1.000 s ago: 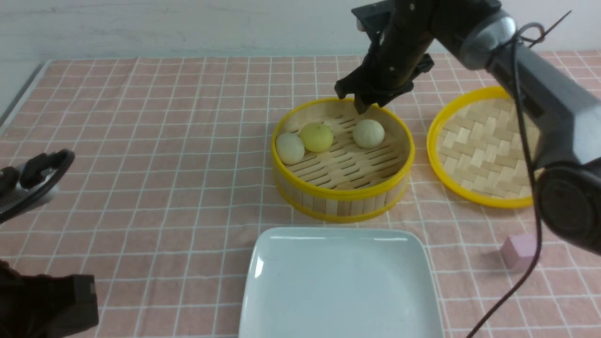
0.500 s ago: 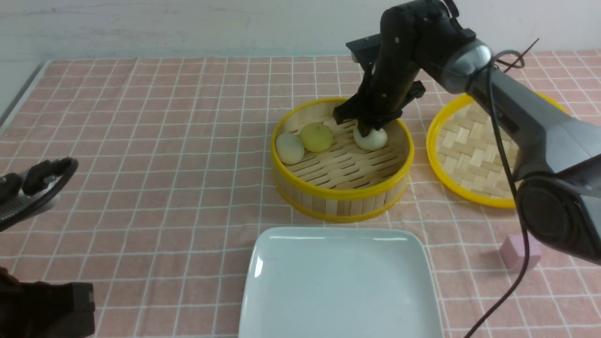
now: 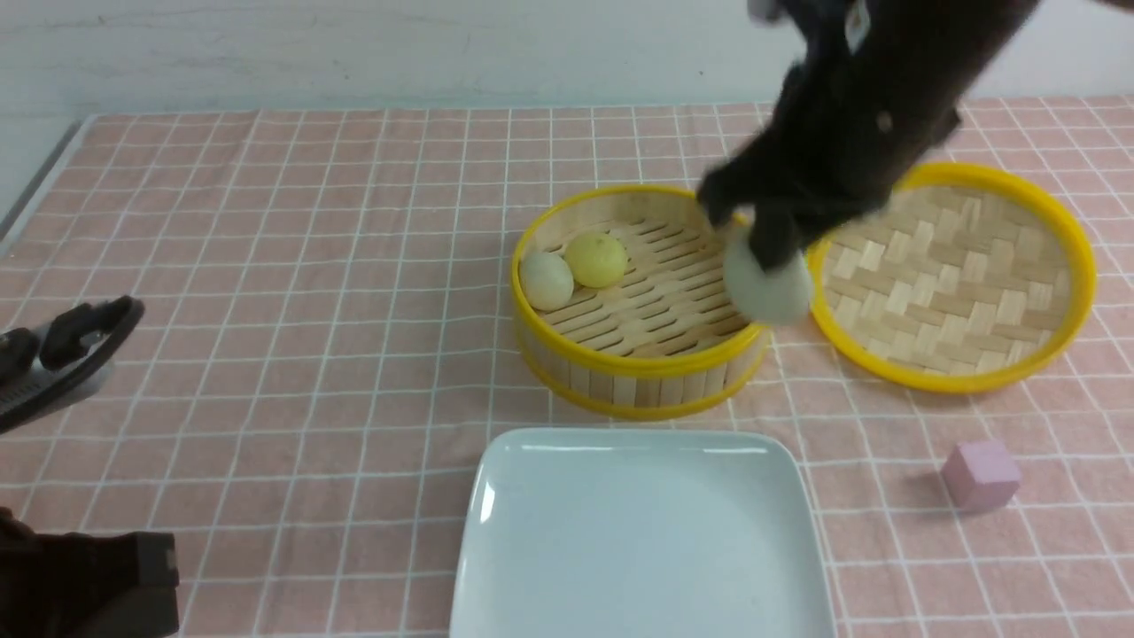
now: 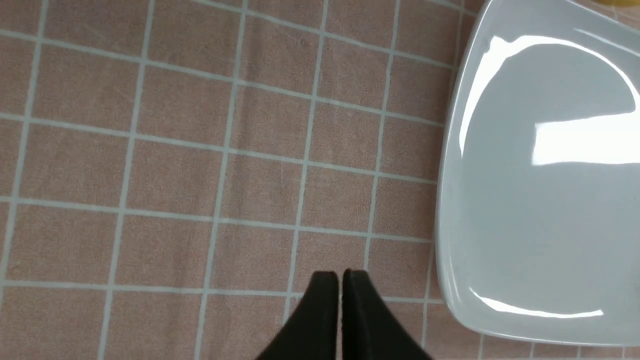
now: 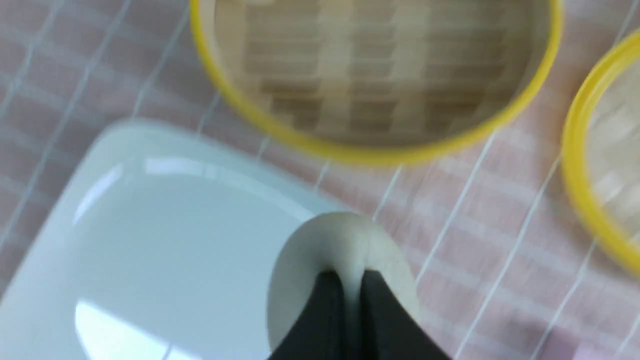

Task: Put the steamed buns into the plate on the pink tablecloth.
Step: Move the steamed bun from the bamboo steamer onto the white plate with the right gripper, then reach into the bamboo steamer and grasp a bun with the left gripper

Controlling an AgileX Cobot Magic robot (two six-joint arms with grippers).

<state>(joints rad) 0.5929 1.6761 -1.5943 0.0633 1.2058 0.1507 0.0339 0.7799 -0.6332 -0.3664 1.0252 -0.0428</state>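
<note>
My right gripper, blurred by motion, is shut on a pale steamed bun and holds it in the air above the steamer's right rim. In the right wrist view the fingertips pinch into the top of that bun, with the white plate below and to one side. One more pale bun and a yellow bun lie in the bamboo steamer. The plate sits empty on the pink tablecloth in front of the steamer. My left gripper hangs shut and empty over the cloth, left of the plate.
The woven bamboo lid lies flat to the right of the steamer. A small pink cube sits on the cloth right of the plate. The cloth's left edge meets a grey table border.
My right gripper came down onto the rightmost pale bun, shut on it and lifted it up and rightward out of the steamer. The left arm has hardly moved.
</note>
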